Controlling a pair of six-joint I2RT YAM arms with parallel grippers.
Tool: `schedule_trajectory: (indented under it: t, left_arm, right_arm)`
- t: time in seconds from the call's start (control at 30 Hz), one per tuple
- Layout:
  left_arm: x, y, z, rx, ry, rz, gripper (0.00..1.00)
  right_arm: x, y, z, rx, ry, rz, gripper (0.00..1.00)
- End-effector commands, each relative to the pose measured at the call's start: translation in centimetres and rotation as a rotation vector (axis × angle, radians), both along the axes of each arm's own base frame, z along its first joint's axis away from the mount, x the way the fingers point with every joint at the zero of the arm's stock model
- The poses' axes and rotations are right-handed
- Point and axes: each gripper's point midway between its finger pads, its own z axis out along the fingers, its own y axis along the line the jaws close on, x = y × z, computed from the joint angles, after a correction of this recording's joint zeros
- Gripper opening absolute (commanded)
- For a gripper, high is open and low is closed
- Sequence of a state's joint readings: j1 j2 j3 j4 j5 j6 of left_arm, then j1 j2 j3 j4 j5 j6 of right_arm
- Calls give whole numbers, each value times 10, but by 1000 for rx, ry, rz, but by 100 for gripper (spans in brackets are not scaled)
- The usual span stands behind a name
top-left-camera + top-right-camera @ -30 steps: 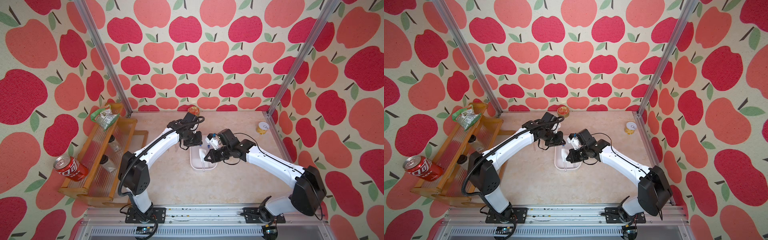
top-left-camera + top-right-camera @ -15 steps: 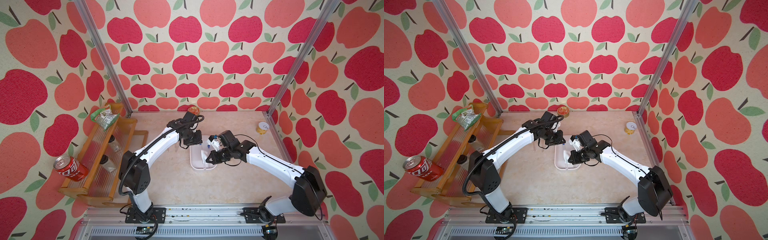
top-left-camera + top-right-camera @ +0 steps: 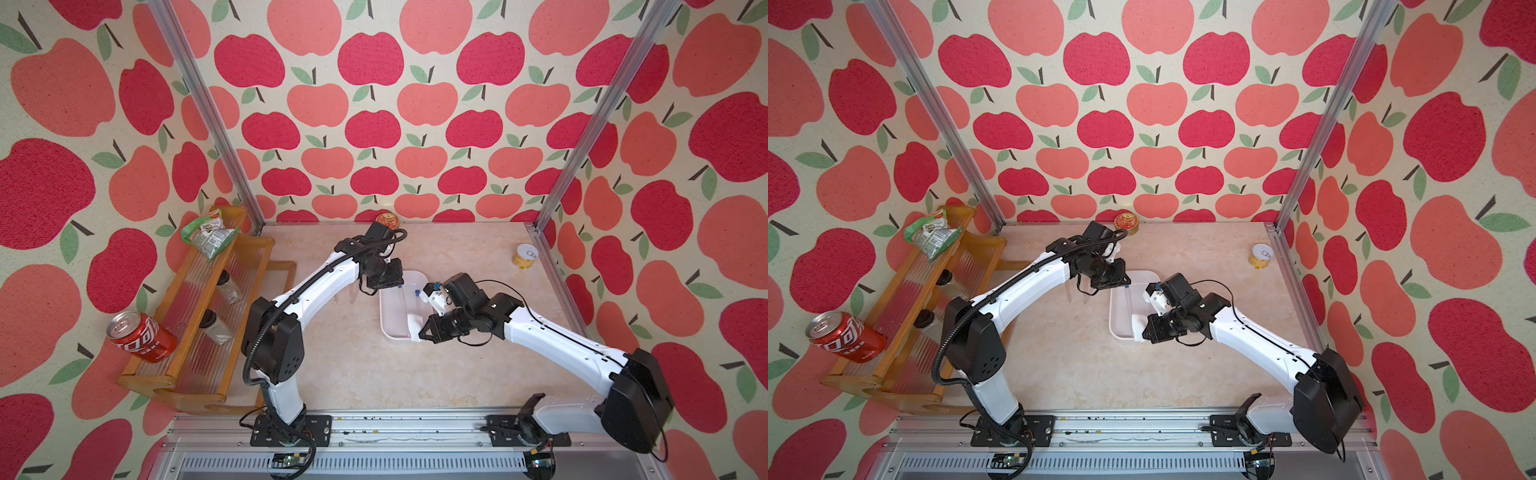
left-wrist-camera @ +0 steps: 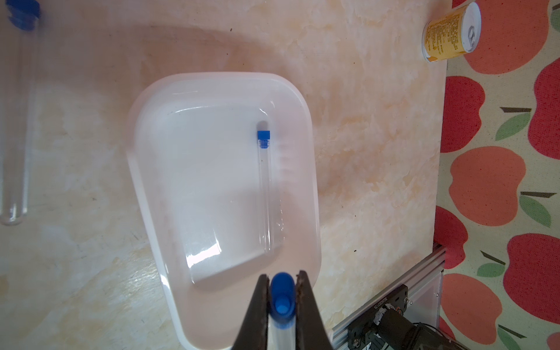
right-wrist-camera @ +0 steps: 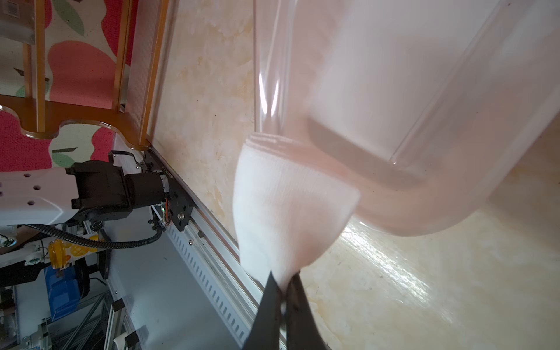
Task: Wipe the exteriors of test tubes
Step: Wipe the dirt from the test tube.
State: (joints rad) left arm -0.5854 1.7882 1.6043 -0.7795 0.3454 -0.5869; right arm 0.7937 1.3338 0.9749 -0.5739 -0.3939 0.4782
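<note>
The right gripper now sits closer to the near rim of the white tray than a second ago, and its white cloth wraps the test tube farther from the cap.

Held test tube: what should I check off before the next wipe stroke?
1. Tube grip: left gripper shut on held tube at its blue cap, ok.
2. Cloth grip: right gripper shut on cloth, ok.
3. Contact: cloth folded around held tube, ok.
4. Position: held tube above tray, ok.
5. Clearance: spare tube lies in tray, apart from held tube, ok.
6. Held tube wiped clean: cannot tell.
</note>
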Motion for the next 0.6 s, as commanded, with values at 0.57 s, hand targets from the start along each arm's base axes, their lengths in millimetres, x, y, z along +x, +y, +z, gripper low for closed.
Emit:
schedule_trajectory:
  t: [0.57]
  left_arm:
    - [-6,-11,10,-32,-12,-24,5]
  right_arm:
    - [64,23,28,11,-32,-8,0]
